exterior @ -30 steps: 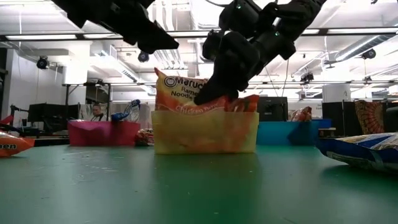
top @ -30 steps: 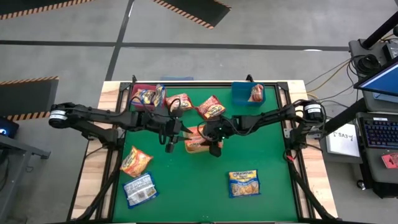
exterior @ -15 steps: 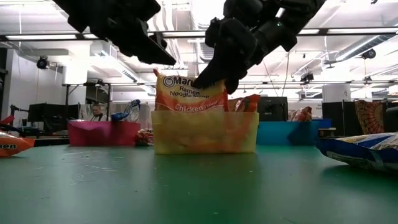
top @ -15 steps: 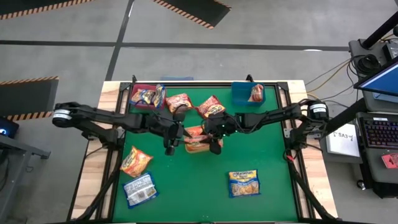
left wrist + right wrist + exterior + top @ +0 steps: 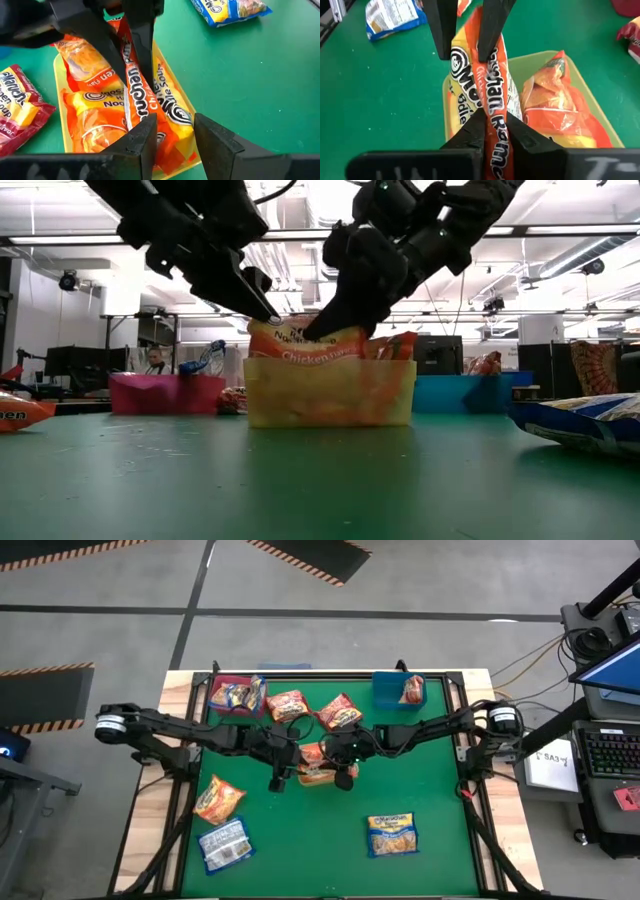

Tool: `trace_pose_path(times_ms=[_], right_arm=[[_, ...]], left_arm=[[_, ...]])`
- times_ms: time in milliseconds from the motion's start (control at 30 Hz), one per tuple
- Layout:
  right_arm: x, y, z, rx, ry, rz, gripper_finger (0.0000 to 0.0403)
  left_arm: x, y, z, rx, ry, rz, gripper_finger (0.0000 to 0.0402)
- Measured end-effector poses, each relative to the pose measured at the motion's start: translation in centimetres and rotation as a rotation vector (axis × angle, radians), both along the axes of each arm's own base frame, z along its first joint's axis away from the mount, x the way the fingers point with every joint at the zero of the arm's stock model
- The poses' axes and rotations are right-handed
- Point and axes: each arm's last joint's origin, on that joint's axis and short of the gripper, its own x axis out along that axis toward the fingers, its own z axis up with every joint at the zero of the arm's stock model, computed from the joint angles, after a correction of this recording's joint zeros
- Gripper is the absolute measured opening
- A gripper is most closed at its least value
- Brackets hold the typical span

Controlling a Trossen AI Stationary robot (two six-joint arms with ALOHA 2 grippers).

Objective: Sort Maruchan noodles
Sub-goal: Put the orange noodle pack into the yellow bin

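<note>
Your right tool pinches the upright orange packet over the yellow bin at centre frame. Your left tool straddles that packet, fingers narrowly apart; whether they touch it, I cannot tell. In the low view both arms hide the packet's top edge. Other packets lie at lower left on the worktop.

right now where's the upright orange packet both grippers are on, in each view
High view: orange packet mid-table, between the left gripper and right gripper.
Low view: it pokes above the yellow bin, centre.
Left wrist view: edge-on, running up the middle.
Right wrist view: edge-on, pinched between this arm's fingers.
Shared landmark: the yellow bin it stands in.
</note>
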Motion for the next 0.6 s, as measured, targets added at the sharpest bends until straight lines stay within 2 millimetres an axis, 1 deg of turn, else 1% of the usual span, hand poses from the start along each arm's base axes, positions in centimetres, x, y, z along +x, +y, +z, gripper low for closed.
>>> trace_pose_path(times_ms=[67,200,333,467,600], right_arm=[[0.2,0.0,-0.4,-0.003,0.007,0.005,0.0018],[0.3,0.0,-1.0,-0.01,0.018,0.012,0.0023],[0.3,0.1,-0.7,-0.005,0.015,0.004,0.0033],[0.1,0.1,-0.3,-0.006,0.01,-0.002,0.005],[-0.2,0.1,0.1,0.005,0.011,-0.013,0.0081]], left_arm=[[0.0,0.0,0.0,0.0,0.0,0.0,0.0111],[0.0,0.0,0.0,-0.001,0.003,-0.001,0.0111],[0.0,0.0,-0.1,-0.001,0.007,-0.001,0.0111],[-0.1,0.0,-0.1,-0.002,0.018,-0.001,0.0111],[0.0,0.0,0.5,-0.002,0.02,-0.001,0.0111]])
